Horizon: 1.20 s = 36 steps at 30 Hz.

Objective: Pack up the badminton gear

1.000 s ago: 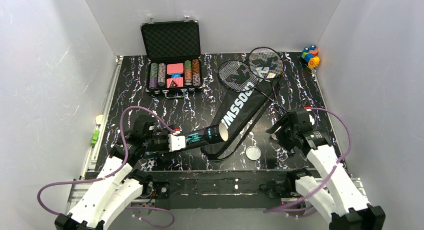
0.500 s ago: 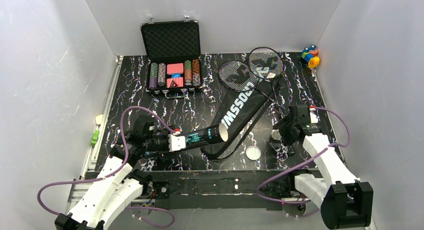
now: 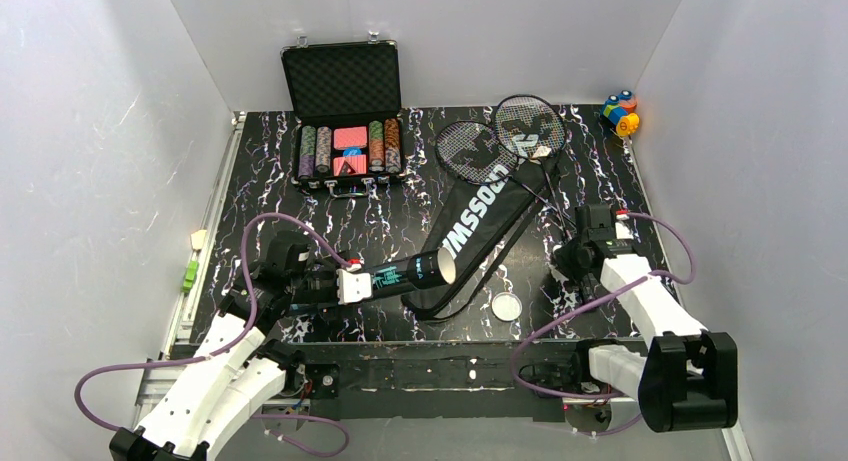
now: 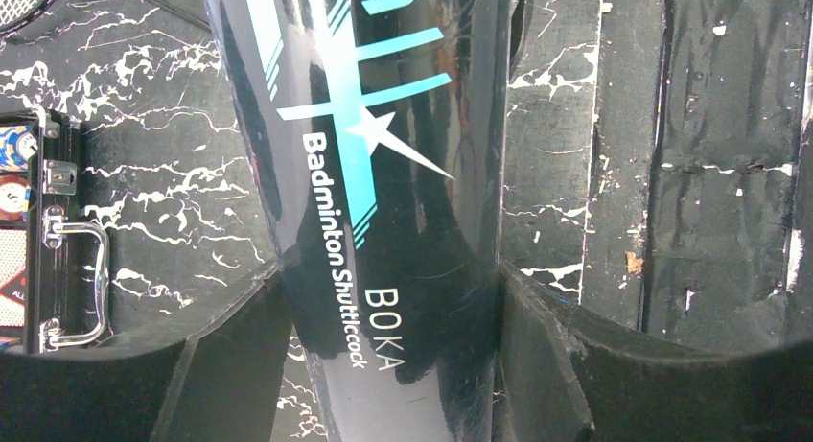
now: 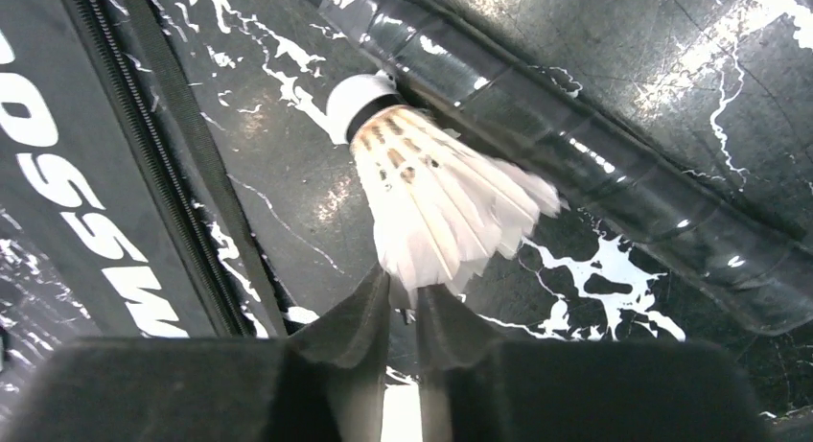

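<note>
Top external view: we see a black table with white marbling [image 3: 262,181] and two robot arms at its near edge. The left gripper [image 3: 347,284] is clamped around one end of a long black tube with teal print [image 3: 400,274]. The tube runs to the right, and its open end lies over the lower end of a black racket-shaped bag lettered CROSSWAY [image 3: 482,219]. Two black-framed rackets [image 3: 472,153] lie with overlapping heads at the bag's far end. A small round disc [image 3: 507,305] lies just near of the bag.

From the left wrist, the left gripper [image 4: 393,303] has a finger pressed on either side of the tube [image 4: 374,174], which reads "Badminton Shuttlecock".

From the right wrist, the right gripper [image 5: 404,313] pinches the feather edge of a white feather shuttlecock [image 5: 431,202], fingers nearly together and cork end pointing away. Beyond it lies a plastic-wrapped racket handle [image 5: 594,183]; the bag [image 5: 86,174] is on the left.

An open black case of poker chips [image 3: 345,131] sits at the far left, and small colourful toy blocks [image 3: 620,113] are in the far right corner.
</note>
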Motion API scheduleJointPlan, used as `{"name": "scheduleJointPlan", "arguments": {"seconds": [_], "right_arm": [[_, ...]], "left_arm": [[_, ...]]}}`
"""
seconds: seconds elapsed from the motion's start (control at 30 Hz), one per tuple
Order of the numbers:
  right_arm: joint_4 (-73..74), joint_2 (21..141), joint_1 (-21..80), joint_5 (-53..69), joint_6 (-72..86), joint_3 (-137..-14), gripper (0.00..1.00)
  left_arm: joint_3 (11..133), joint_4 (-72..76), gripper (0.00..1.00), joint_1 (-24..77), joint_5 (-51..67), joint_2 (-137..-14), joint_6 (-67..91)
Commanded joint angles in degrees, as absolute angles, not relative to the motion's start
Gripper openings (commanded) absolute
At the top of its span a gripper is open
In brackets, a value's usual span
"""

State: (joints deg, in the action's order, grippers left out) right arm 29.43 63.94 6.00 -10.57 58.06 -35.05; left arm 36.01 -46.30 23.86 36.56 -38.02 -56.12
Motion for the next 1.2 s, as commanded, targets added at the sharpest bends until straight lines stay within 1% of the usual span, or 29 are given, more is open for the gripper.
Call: {"name": "scheduleJointPlan", "arguments": {"seconds": [0.0,0.07,0.13,0.23,0.33,0.43,0.53,0.6,0.77,1.0,1.17], "right_arm": [[29.9,59.3,5.8,-11.1,56.6,-37.6,0.16],[30.6,56.5,5.9,-9.7,55.6,-37.8,0.10],[32.0,54.0,6.1,-8.2,54.7,-38.3,0.05],[33.3,50.5,7.2,-2.5,52.7,-39.7,0.01],[34.9,48.1,10.6,4.7,49.4,-42.5,0.01],[36.9,49.0,16.7,13.0,43.9,-48.3,0.01],[41.8,50.9,27.0,15.9,37.3,-56.2,0.01],[44.5,51.5,31.5,16.8,35.1,-59.8,0.03],[45.8,50.0,34.6,23.4,32.3,-62.5,0.04],[52.9,55.2,43.4,22.6,27.1,-69.4,0.05],[54.8,57.5,47.5,22.0,25.4,-72.4,0.05]], "left_arm": [[35.7,-45.0,0.00,24.1,37.5,-37.4,-57.4],[35.5,-45.0,0.00,24.1,37.6,-37.7,-57.5],[35.5,-44.8,0.00,24.1,37.7,-37.8,-57.6],[35.5,-44.7,0.00,24.1,37.7,-38.1,-57.6],[35.6,-44.6,0.00,24.1,37.6,-38.4,-58.0],[35.5,-44.4,0.00,24.1,37.7,-38.9,-58.6],[35.5,-44.2,0.00,24.1,37.9,-39.2,-58.8],[35.3,-43.9,0.00,24.1,37.9,-39.2,-58.9],[35.1,-43.9,0.00,24.1,37.6,-38.8,-59.1],[34.9,-43.9,0.00,24.1,37.7,-38.7,-59.2],[34.9,-43.9,0.00,24.1,37.4,-38.4,-59.2]]}}
